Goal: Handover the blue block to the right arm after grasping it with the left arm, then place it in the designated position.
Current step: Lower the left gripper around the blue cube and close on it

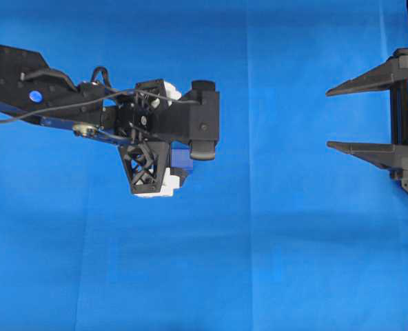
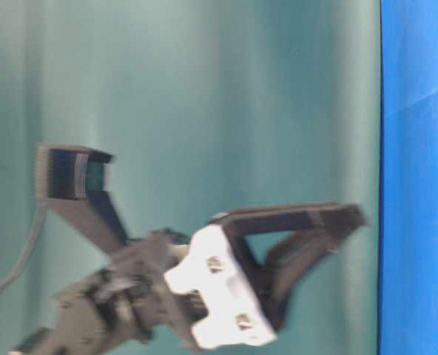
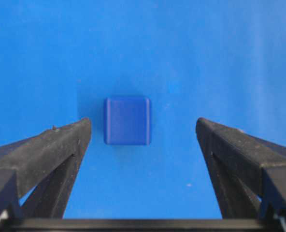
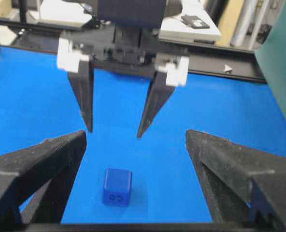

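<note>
The blue block [image 3: 127,120] sits on the bright-blue cloth [image 1: 280,241] covering the desk, left of centre, with nothing touching it. Directly above it hangs the left tool [image 4: 114,131], fingers spread wide and pointing down, the block between them but below their tips. Far to the right, the right tool [image 1: 336,117] is also spread wide, holding nothing, well apart from the block.
</note>
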{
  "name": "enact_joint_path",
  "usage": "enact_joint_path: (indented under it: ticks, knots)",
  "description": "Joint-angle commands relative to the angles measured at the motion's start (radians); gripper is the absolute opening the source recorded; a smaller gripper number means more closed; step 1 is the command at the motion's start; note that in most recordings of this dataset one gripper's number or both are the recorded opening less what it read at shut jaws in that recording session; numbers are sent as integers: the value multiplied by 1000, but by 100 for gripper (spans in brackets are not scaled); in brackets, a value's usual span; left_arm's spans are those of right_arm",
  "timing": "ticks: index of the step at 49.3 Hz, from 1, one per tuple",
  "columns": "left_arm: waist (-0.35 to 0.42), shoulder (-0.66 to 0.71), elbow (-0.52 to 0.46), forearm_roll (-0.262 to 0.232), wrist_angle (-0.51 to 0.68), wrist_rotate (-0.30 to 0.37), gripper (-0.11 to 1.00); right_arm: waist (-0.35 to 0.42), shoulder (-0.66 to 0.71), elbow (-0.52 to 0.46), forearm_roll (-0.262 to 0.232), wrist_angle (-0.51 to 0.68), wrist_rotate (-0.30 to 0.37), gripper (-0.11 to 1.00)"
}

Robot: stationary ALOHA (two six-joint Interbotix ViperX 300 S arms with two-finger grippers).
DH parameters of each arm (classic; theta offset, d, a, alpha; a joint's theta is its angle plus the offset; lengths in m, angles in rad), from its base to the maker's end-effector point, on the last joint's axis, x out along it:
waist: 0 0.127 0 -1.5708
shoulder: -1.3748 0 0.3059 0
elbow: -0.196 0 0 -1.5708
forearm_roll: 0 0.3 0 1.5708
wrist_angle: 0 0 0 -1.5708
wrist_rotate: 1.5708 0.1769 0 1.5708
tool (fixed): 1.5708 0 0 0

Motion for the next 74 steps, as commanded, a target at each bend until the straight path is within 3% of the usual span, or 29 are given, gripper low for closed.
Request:
enact_joint_path:
  ticks: [1, 20, 50, 74]
  knots:
    - [11, 9, 23, 2, -55, -3, 93, -2, 11, -29, 2, -8, 2, 98]
    - [6, 94, 101, 2, -218, -6, 93, -2, 31, -26, 3, -9, 2, 98]
    - [-2, 229, 94, 2, -295, -8, 93, -2, 49, -23, 3, -9, 2, 98]
    - [0, 230, 94, 2, -296, -8, 93, -2, 49, -23, 2, -9, 2, 98]
